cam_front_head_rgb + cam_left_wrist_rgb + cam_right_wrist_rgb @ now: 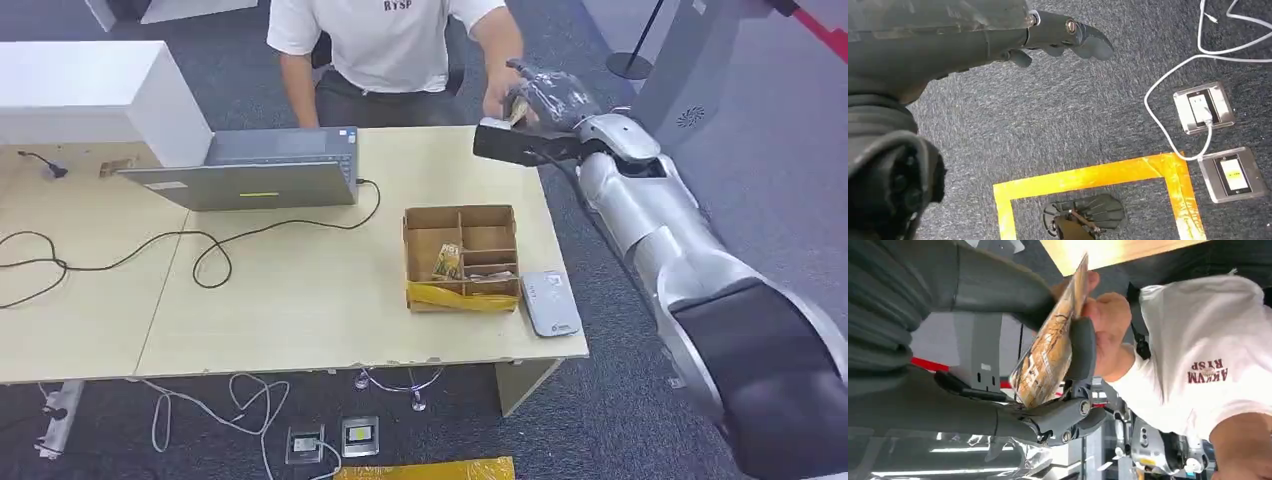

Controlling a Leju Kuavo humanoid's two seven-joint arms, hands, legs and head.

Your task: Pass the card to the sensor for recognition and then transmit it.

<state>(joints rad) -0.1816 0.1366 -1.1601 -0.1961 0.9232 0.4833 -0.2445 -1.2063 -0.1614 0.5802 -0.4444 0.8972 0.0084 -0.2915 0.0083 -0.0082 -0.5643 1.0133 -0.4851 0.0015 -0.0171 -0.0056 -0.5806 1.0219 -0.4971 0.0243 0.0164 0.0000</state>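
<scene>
head view: right hand [545, 100] raised past the table's [300, 290] far right corner, holding the card [517, 110], meeting a person's hand [497, 95]. sensor [552, 302] lies beside the cardboard box [461, 256]. left wrist view: left hand [1058, 37] above carpet, fingers apart, holding nothing. right wrist view: card [1050, 347] pinched between the fingers [1083, 350]; person's hand [1105, 325] touches it.

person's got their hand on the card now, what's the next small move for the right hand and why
Probably loosen the fingers and let go. The right hand holds the card out past the table's far edge, and the person's hand already grips its upper end, so the handover looks ready; pulling away first might tug it.
</scene>
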